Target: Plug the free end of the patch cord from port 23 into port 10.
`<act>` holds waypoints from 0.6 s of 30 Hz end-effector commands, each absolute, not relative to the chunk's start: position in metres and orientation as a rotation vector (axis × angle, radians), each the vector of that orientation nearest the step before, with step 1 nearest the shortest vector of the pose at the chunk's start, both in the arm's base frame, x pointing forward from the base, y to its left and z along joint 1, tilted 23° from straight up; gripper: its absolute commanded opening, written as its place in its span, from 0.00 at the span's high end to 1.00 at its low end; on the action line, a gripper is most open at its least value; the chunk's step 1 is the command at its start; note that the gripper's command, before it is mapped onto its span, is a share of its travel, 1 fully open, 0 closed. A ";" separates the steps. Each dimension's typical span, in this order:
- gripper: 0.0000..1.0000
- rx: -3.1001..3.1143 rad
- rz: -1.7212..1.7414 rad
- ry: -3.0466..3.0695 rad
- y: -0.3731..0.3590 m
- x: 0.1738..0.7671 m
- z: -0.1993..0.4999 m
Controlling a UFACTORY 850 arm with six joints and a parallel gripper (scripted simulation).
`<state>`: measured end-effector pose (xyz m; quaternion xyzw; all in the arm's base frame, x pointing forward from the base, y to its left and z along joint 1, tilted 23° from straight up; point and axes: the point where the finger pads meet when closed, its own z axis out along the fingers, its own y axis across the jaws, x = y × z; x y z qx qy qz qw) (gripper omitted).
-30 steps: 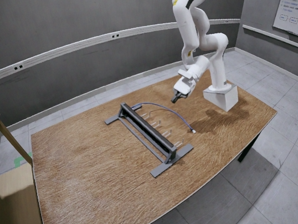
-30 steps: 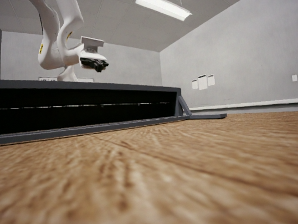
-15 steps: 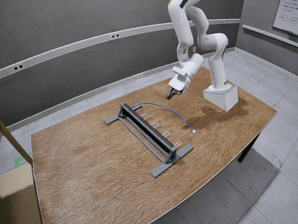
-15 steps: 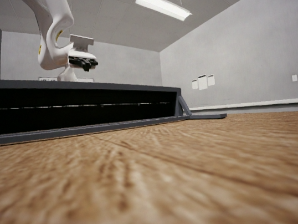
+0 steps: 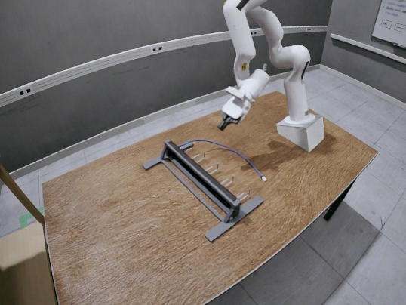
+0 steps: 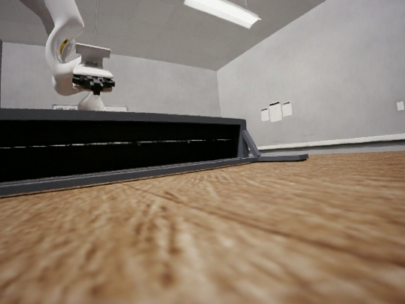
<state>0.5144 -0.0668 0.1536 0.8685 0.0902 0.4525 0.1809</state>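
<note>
A wooden table [image 5: 113, 226] fills most of my top view. A wooden chair [image 5: 23, 264] sits at lower left, a whiteboard [image 5: 392, 19] at upper right. A ceiling light [image 6: 222, 11] and wall papers [image 6: 275, 110] show outside.

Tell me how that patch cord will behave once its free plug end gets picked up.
The patch cord arcs loosely across the table, so it probably droops and trails. One end sits in the rack, so a hard pull might tug the rack. The small plug may twist between the fingers of the shut, empty gripper.
</note>
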 end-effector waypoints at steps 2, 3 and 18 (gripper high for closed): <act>1.00 2.454 1.280 0.256 -0.071 0.515 0.156; 1.00 2.454 1.280 0.256 -0.071 0.515 0.156; 1.00 2.454 1.280 0.256 -0.075 0.531 0.146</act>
